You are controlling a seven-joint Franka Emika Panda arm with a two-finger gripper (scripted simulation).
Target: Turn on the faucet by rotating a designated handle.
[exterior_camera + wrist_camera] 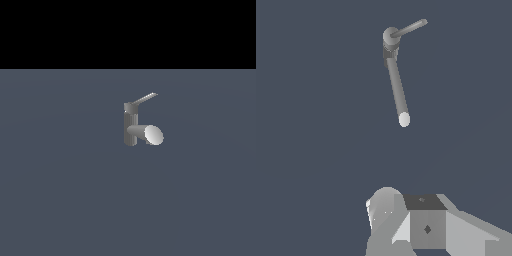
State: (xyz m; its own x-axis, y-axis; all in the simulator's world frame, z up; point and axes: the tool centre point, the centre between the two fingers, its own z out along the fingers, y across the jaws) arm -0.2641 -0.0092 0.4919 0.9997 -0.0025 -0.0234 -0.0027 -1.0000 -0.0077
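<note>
The faucet was seen just right of the centre of the exterior view, standing upright on the grey floor. The handle was slanted toward the upper right. Whether the gripper was wide or narrow could not be told.

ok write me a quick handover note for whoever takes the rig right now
Tool: only partly in the wrist view, clear of the faucet, holding nothing visible; open or shut cannot be told. It is not in the exterior view.
Faucet: upright on the grey floor, spout pointing toward the exterior view's right.
Handle: thin lever slanting up from the cap, untouched.
Done: nothing visible yet.
Left: approach, contact the handle, rotate it.
</note>
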